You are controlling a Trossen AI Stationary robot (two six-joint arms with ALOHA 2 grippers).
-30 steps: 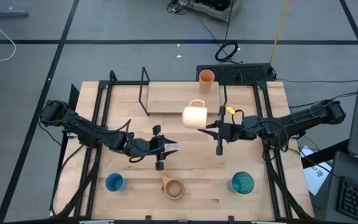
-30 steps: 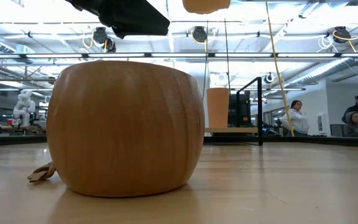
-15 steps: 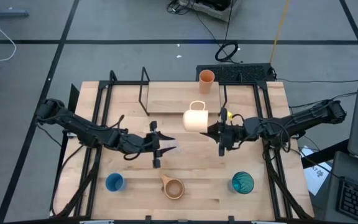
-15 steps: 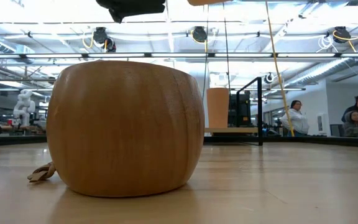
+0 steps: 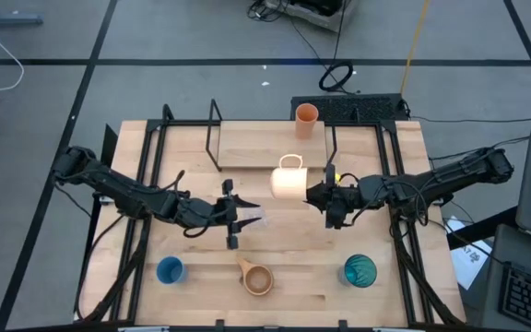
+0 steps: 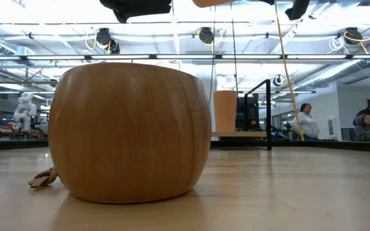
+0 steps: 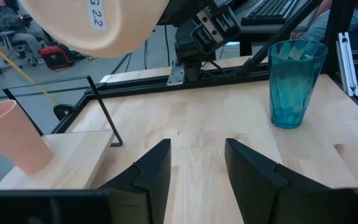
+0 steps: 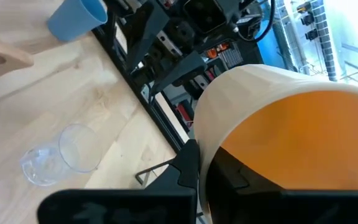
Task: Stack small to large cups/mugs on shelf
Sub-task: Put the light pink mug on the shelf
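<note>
Mug of pale tan, with a loop handle, hangs in the air just in front of the shelf, gripped at its rim by the right gripper, whose fingers close on the mug's wall; the right wrist view looks into its orange-lit hollow. From the left wrist view its rounded underside shows a small sticker with printed characters. The shelf is a light wooden board on thin black rod legs, and one orange cup stands upright at its far right corner.

Counted across the table: one tan mug aloft, one orange cup on the shelf, one blue cup nearer the front than the shelf and to its left, one teal ribbed tumbler in front of the shelf to its right, one wooden handled cup between those two, and one tiny clear cup standing upright on the tabletop just in front of the shelf.

The left gripper hovers in front of the shelf near the clear cup, its fingers parted and holding nothing.
</note>
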